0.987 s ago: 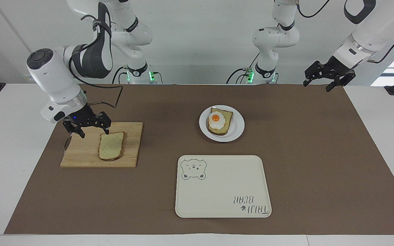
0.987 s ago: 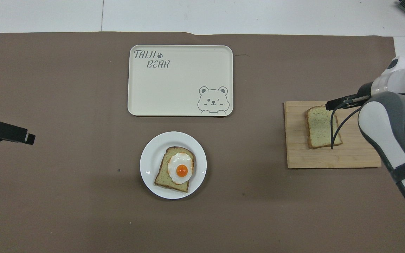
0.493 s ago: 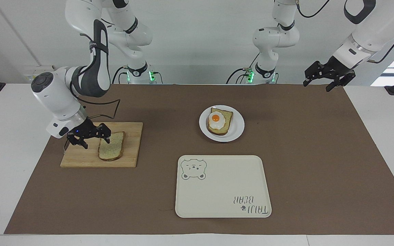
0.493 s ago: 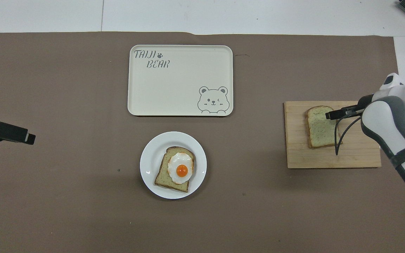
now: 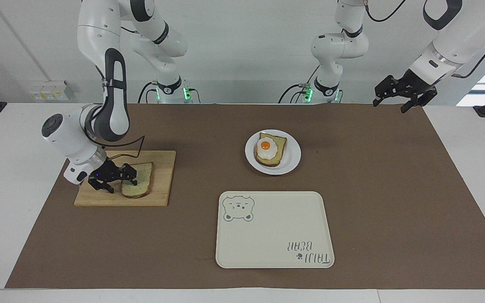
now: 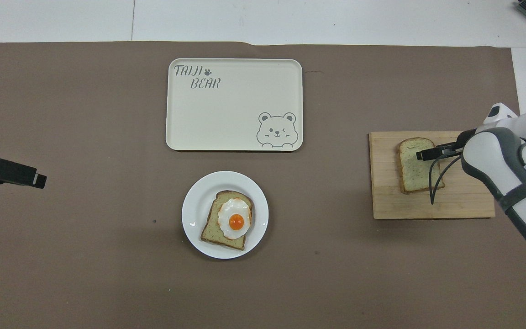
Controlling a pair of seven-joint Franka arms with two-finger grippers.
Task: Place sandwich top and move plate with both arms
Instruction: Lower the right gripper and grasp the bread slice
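The sandwich top (image 5: pixel 142 180) (image 6: pixel 412 171), a plain speckled slice, lies flat on a wooden cutting board (image 5: pixel 160 189) (image 6: pixel 466 203) toward the right arm's end of the table. My right gripper (image 5: pixel 118 183) (image 6: pixel 427 154) is open and low over the slice's edge, with one finger over the bread and the other over the board. The white plate (image 5: pixel 294 159) (image 6: pixel 193 214) sits mid-table and carries a bread slice with a fried egg (image 5: pixel 266 148) (image 6: pixel 234 220). My left gripper (image 5: pixel 390 105) (image 6: pixel 34 177) waits open in the air over the mat's edge at the left arm's end.
A cream rectangular tray (image 5: pixel 274 240) (image 6: pixel 226 119) with a bear drawing lies farther from the robots than the plate. A brown mat (image 5: pixel 394 189) covers most of the white table.
The right arm has lowered and its gripper has come down from above the board to the sandwich top's edge. The left arm has not moved.
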